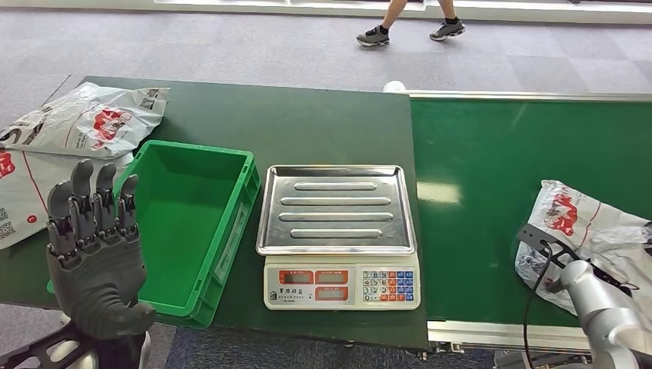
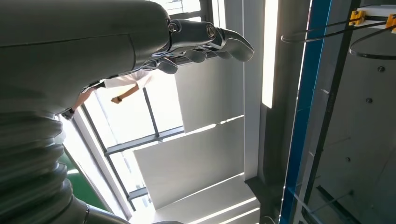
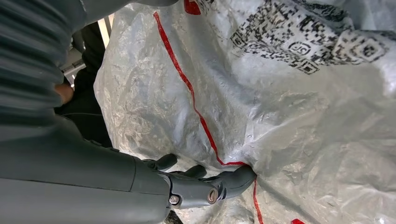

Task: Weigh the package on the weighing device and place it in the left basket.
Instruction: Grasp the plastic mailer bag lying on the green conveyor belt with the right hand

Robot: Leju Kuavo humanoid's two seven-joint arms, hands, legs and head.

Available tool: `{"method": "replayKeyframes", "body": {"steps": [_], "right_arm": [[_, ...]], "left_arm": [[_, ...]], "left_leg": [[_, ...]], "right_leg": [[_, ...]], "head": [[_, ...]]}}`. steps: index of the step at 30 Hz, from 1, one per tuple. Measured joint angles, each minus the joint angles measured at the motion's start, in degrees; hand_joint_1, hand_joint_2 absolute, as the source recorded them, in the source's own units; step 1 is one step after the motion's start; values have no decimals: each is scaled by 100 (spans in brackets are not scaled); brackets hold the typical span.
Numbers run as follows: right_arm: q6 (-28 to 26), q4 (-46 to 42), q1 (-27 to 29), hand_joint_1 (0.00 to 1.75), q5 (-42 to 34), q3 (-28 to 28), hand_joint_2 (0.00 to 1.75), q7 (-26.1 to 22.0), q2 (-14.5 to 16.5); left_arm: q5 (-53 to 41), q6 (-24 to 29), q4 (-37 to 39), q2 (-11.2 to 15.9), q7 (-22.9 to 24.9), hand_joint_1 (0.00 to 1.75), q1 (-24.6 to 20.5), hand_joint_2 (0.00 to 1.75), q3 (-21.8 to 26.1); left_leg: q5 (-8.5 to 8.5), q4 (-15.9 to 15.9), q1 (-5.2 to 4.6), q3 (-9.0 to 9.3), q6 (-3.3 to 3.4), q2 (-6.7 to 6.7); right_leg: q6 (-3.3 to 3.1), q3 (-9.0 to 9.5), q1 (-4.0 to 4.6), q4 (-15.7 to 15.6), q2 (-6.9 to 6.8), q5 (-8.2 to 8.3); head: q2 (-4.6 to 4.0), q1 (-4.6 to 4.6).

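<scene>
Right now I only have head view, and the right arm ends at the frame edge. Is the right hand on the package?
Observer: Yes. In the right wrist view, the right hand is against the package, with one fingertip pressed into a crease by the red line. I can't confirm a grip.
Operator: Any print on that side?
Observer: Yes, a black code faces the wrist camera.
Operator: Does the left hand have anything in it?
Observer: No. In the left wrist view, the left hand has its fingers stretched out and nothing between them.
</scene>
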Motion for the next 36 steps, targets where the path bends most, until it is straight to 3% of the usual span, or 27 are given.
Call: {"method": "replayKeyframes", "body": {"steps": [8, 13, 17, 24, 31, 36], "right_arm": [[33, 30, 6, 0, 1, -1, 175, -35, 0], [98, 9, 177, 2, 116, -3, 175, -372, 54], [-25, -169, 397, 175, 160, -96, 175, -654, 178], [-219, -951, 1075, 175, 159, -437, 175, -1058, 398], [-60, -2246, 1852, 175, 289, -802, 175, -1008, 662], [-263, -3095, 2169, 175, 722, -990, 175, -786, 893]], "left_arm": [[-2, 2, 18, 2, 0, 0, -8, 175, -30], [-32, 27, 32, 2, 0, 0, -31, 175, -70], [-40, 81, 33, 5, 0, 0, -90, 175, -117], [-40, 181, 31, 17, 0, 0, -155, 175, -172], [-30, 251, 12, 29, 0, 0, -183, 175, -262], [-15, 321, -67, 31, 0, 0, -185, 175, -268]], "left_leg": [[0, 0, 0, 0, 0, 0], [0, 0, 3, 2, 0, 0], [-14, 0, 13, 25, -4, 10], [-47, 1, 22, 96, -1, 28], [-38, 3, 15, 89, 8, 21], [-40, 0, 15, 72, 5, 23]], "right_leg": [[0, 0, 0, 0, 0, 0], [0, 5, 4, 0, -1, 0], [-2, 24, 14, -3, 10, -5], [4, 96, 20, -19, 25, -24], [10, 103, 14, -19, 13, -20], [8, 82, 14, -16, 20, -22]], "head": [[0, 0], [0, 0], [0, 0], [0, -1], [0, -2], [0, -1]]}}
